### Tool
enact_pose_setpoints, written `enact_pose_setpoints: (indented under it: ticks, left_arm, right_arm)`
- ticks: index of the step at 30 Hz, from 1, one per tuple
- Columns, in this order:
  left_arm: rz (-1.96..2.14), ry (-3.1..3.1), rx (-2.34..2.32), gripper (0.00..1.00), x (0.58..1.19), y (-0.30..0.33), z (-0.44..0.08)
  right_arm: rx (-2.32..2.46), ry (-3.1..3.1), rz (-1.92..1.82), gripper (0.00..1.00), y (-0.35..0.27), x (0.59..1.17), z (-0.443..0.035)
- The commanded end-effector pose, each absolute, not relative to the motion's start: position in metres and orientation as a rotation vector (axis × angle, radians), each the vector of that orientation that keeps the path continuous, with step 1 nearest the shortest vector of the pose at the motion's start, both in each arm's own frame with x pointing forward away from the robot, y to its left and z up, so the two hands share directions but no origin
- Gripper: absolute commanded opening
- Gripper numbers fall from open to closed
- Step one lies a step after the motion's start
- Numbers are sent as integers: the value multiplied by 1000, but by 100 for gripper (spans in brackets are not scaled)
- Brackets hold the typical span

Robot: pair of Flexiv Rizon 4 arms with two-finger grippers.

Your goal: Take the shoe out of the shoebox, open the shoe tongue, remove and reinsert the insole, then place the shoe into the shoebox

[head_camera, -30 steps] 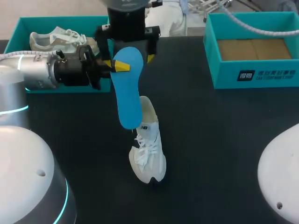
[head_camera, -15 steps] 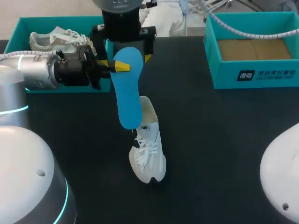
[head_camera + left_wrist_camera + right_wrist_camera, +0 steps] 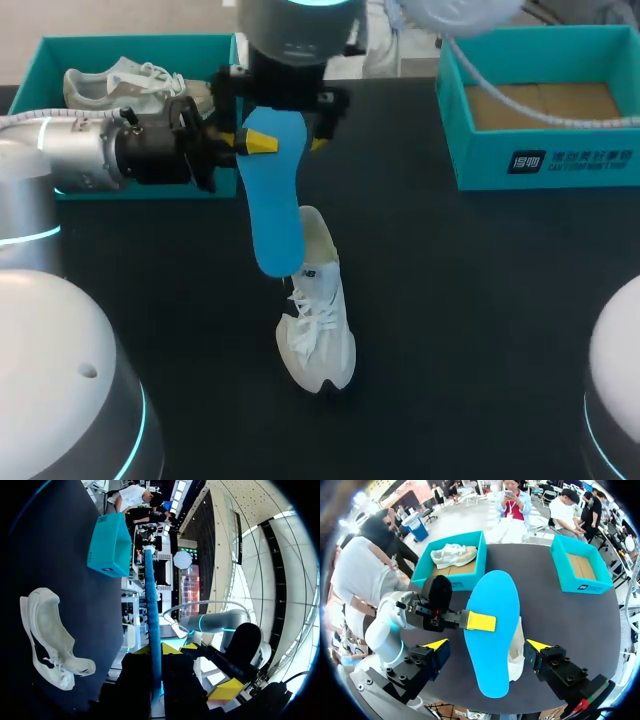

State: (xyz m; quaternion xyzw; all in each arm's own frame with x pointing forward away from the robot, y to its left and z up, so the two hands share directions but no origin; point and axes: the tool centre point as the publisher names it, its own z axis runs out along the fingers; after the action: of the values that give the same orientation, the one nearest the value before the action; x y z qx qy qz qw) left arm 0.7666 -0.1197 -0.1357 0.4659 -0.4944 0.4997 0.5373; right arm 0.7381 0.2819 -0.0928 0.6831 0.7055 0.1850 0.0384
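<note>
The left arm (image 3: 90,155) is coming in from the left edge of the head view, and the left jaws are clenching the blue insole (image 3: 270,200) near its far end, with one yellow tip lying flat on its face. The insole is held out nearly flat in mid-frame above the table (image 3: 480,330). Its near end is sitting over the heel opening of the white shoe (image 3: 318,330), though I cannot tell whether the two are touching. The shoe is standing on its sole in the lower middle, toe pointing toward the bottom edge. The right arm (image 3: 295,40) is coming down from the top middle, just behind the insole. The right jaws are standing released and spread wide, their yellow tips flanking the insole in the right wrist view. A teal box (image 3: 40,70) in the upper left is holding a second shoe (image 3: 130,85), and another box (image 3: 545,165) is sitting in the upper right.
</note>
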Motion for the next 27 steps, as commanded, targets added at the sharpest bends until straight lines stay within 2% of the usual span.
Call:
enact_pose_setpoints:
  ticks: [1,9,22,27]
  left_arm:
    - [1192,-1176,1111,0,765,-119,-136]
    - [1192,-1176,1111,0,765,-119,-136]
    - [1192,-1176,1111,0,765,-119,-136]
    - [1192,-1176,1111,0,765,-119,-136]
  right_arm:
    - [2211,2276,1114,100,246,741,-99]
    - [2235,2250,1413,100,231,747,-95]
    - [2125,2583,1514,100,222,755,-95]
    - [2064,2683,1662,100,228,754,-97]
